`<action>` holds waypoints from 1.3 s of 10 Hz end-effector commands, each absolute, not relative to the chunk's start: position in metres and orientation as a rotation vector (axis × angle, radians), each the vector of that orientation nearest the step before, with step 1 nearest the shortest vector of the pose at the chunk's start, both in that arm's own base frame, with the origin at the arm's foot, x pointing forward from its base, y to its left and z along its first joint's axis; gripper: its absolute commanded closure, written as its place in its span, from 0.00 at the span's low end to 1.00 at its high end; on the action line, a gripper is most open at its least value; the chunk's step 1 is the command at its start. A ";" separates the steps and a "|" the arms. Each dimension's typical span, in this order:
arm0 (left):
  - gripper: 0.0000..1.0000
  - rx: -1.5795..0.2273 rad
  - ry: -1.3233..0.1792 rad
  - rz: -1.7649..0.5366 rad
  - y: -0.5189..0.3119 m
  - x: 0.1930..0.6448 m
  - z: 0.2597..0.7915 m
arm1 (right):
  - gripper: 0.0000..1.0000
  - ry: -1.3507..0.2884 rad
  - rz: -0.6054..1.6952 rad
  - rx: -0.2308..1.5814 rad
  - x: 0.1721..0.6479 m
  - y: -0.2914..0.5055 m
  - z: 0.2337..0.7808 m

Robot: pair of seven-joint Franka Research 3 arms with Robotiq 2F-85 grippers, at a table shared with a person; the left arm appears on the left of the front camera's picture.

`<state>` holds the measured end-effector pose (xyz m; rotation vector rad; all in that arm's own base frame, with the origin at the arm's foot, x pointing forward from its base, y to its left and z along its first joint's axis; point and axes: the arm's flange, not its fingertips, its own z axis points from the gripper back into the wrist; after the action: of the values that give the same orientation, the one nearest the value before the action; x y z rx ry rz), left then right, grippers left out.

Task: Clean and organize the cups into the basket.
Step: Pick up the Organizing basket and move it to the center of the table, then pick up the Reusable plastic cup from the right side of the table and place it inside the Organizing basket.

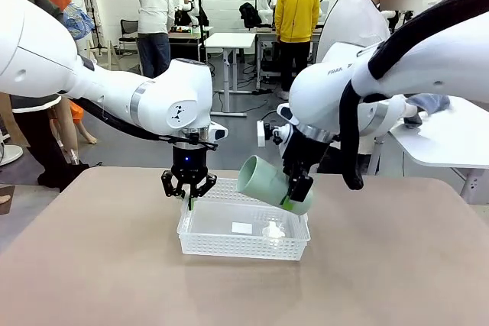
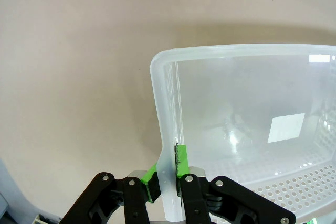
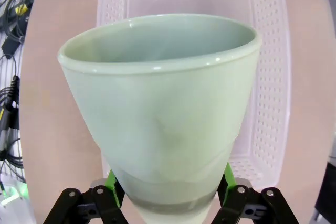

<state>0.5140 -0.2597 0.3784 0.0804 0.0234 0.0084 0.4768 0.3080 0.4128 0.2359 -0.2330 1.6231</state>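
A white lattice basket (image 1: 200, 243) sits mid-table. My left gripper (image 1: 188, 196) is shut on the rim at its left end; in the left wrist view the green pads (image 2: 181, 159) pinch the basket wall (image 2: 167, 129). My right gripper (image 1: 296, 198) is shut on the narrow base of a pale mint green cup (image 1: 269, 182), which hangs tilted above the basket's right half with its mouth toward the left. In the right wrist view the mint cup (image 3: 163, 108) looms between the fingers, with the basket (image 3: 273, 77) below it.
The tan tabletop (image 1: 92, 265) spreads bare around the basket. A small white label (image 1: 242, 227) and a small pale object (image 1: 273, 230) lie on the basket floor. A person (image 1: 359, 13) stands at the far side, behind my right arm. Other tables and people are farther back.
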 end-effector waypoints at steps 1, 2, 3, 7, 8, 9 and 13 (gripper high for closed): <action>1.00 0.082 0.023 0.011 -0.260 0.514 0.378 | 0.19 -0.215 1.628 0.219 0.477 0.315 0.399; 1.00 0.082 0.023 0.011 -0.260 0.514 0.378 | 0.19 -0.195 1.629 0.230 0.477 0.318 0.391; 1.00 0.082 0.023 0.011 -0.260 0.514 0.378 | 0.19 -0.186 1.630 0.245 0.476 0.320 0.386; 1.00 0.082 0.023 0.011 -0.260 0.514 0.378 | 0.19 -0.150 1.659 0.264 0.471 0.328 0.365; 1.00 0.082 0.023 0.011 -0.260 0.514 0.378 | 0.19 -0.138 1.665 0.272 0.471 0.330 0.360; 1.00 0.082 0.023 0.011 -0.260 0.514 0.378 | 0.19 -0.125 1.665 0.273 0.471 0.331 0.354; 1.00 0.082 0.023 0.011 -0.260 0.514 0.378 | 0.02 -0.119 1.664 0.301 0.472 0.336 0.353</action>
<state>0.5140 -0.2597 0.3784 0.0804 0.0235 0.0083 0.4702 0.3326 0.3509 0.3145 -0.1256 1.6515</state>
